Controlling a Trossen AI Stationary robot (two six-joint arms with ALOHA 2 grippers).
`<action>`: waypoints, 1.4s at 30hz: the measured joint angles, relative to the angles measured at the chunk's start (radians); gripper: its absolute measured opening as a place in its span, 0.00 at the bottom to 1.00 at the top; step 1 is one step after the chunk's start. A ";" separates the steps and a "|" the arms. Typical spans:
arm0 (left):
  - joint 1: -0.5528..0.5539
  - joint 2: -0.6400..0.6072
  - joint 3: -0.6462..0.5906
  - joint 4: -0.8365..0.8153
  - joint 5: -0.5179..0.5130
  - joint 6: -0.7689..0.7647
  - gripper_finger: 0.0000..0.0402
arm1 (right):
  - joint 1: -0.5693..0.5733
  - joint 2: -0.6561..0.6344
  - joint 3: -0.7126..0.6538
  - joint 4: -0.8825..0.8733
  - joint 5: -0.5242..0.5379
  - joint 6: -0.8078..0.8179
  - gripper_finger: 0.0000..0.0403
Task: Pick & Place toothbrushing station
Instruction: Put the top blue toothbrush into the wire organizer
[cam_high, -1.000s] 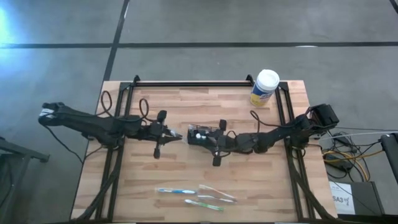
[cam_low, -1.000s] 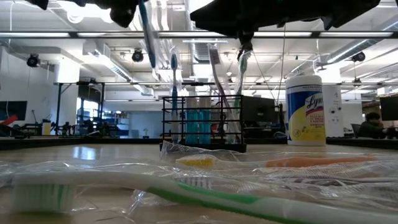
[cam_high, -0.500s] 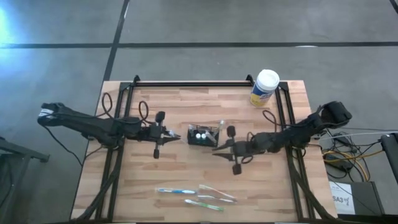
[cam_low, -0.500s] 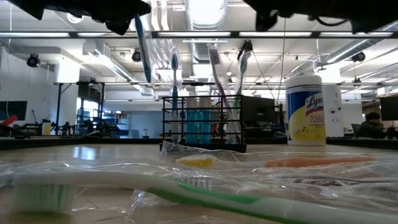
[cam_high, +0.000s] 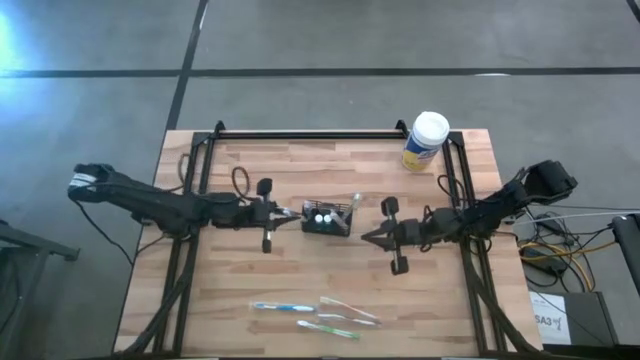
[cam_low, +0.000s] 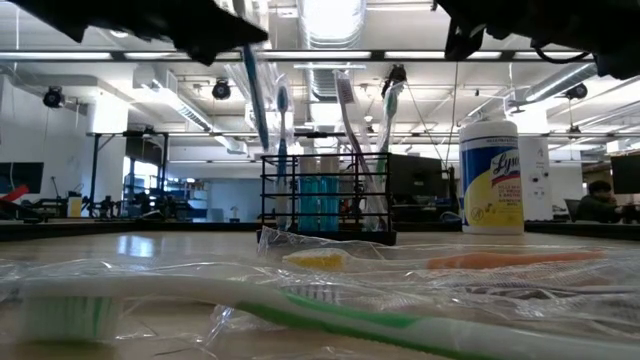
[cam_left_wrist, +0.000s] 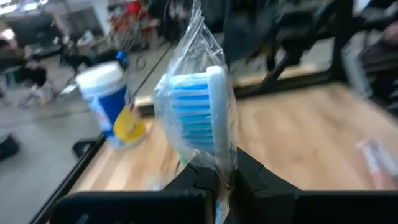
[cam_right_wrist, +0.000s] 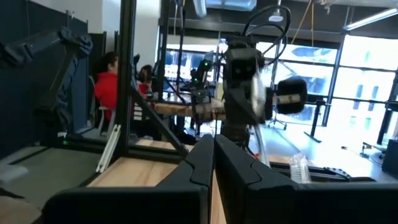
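Left arm is reaching in from the left edge of the high view toward centre, its left gripper (cam_high: 290, 213) pinching shut on a wrapped blue toothbrush (cam_left_wrist: 200, 112). Right arm is stretching in from the right edge, right gripper (cam_high: 366, 237) sitting right of centre, fingers (cam_right_wrist: 205, 163) pressed together, holding nothing.

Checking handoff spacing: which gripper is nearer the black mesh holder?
Left. The left gripper, shut on a wrapped blue toothbrush, sits just beside the black mesh holder; the right gripper, shut and empty, is farther off on the holder's other side.
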 joint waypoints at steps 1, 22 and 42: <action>0.000 0.021 0.000 0.003 -0.009 0.006 0.04 | 0.000 0.002 0.000 0.001 0.000 0.000 0.03; 0.033 0.268 0.000 0.137 -0.124 -0.062 0.04 | 0.000 0.003 0.017 -0.028 0.002 -0.008 0.03; 0.033 0.387 0.000 0.183 -0.123 -0.147 0.17 | 0.000 0.004 0.018 -0.029 0.002 -0.008 0.03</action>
